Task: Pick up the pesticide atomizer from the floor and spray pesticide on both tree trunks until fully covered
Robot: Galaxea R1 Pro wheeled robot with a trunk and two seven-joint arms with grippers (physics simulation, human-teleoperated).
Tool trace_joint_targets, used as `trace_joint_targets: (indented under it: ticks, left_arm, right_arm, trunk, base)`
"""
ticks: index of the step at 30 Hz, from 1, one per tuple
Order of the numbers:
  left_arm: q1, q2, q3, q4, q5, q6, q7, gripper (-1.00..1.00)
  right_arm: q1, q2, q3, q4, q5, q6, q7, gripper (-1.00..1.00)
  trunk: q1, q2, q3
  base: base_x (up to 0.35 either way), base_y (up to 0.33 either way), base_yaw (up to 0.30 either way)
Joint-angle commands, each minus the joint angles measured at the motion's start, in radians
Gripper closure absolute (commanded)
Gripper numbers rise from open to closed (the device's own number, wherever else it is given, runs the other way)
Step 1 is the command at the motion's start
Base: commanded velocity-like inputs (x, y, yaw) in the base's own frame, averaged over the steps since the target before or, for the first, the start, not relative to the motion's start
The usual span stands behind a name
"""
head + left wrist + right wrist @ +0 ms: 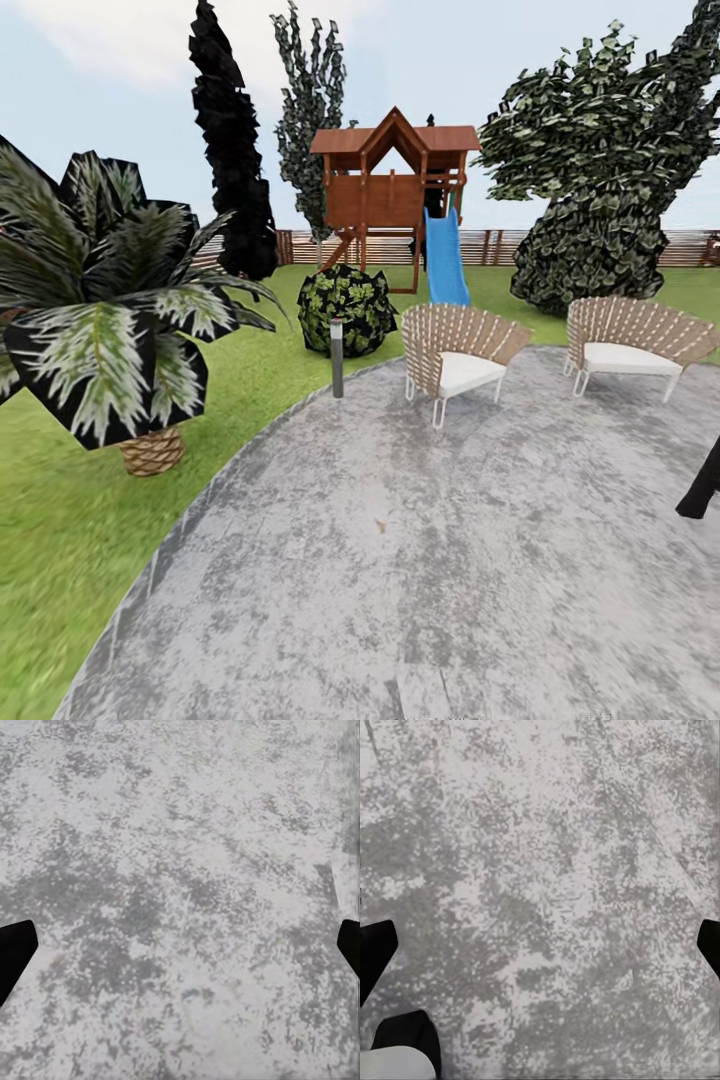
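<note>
My left hand [180, 945] hangs over mottled grey paving with its 2 dark fingertips [15, 956] set wide apart at the frame edges, so I read it as open with nothing between the pads. My right hand [540, 949] looks the same: fingertips [375, 956] spread, empty, pointing down at that grey stone, with a dark and white piece of the robot's own body [401, 1050] in the corner of its wrist view.

From the head camera I am standing on the round grey paved patio [400, 580]. A black bit of some object [700, 490] pokes in at the right edge. Ahead sit 2 woven wicker chairs with white cushions [455, 360], a short grey bollard lamp [337, 355], a round dark shrub [345, 305] and, further back, the wooden playset with a blue slide [400, 195] against the brown slatted fence [500, 245]. A broad palm-like plant in a woven basket [100, 300] stands on the green grass floor [60, 520] to my left.

I cannot find the small black spray bottle anywhere, nor any bare grey-brown trunk, so I cannot tell which way it lies from either hand or which arm is nearer. My judgement: I should turn the base and scan the lawn before moving an arm
</note>
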Motion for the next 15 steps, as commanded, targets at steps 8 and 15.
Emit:
trace_joint_targets:
  ticks: [8,15]
  left_arm:
    - [0.0,0.002,-0.001,0.0,0.0,0.0,0.0,-1.0]
    - [0.0,0.002,-0.001,0.0,0.0,0.0,0.0,-1.0]
  right_arm:
    - [0.0,0.021,0.0,0.003,0.001,0.0,0.0,-1.0]
    - [0.0,0.025,0.0,0.004,0.0,0.0,0.0,-1.0]
  trunk:
    - [0.0,0.0,0.0]
    - [0.0,0.0,0.0]
  base:
    - [0.0,0.0,-0.3]
    - [0.0,0.0,-0.3]
